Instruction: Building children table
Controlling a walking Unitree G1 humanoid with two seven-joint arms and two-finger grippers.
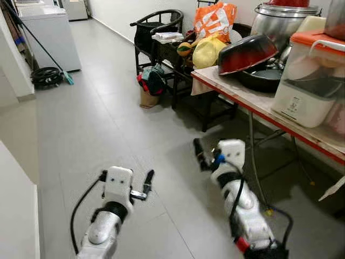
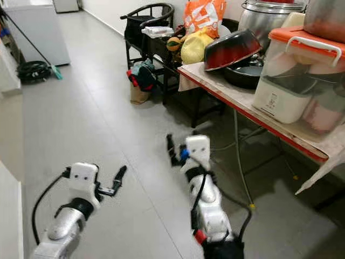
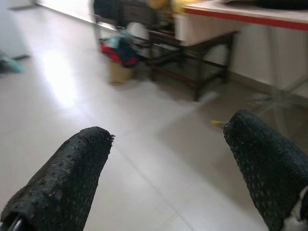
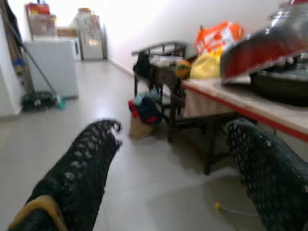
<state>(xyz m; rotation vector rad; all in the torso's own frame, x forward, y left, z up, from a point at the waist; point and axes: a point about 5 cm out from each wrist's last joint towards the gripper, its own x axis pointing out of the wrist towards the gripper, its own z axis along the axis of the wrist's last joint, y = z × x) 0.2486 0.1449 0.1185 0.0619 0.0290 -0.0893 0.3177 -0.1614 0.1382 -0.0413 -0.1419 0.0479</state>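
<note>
A: Both tools are held over the grey floor (image 1: 108,124), the left tool (image 1: 146,186) and right tool (image 1: 200,154) spread wide, nothing gripped.

B: No writing can be read; no children's table parts are made out beside the cluttered bench (image 1: 253,100).

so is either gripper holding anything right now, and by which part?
Nothing is held. The left gripper and the right gripper both have open jaws with bare floor between them.
</note>
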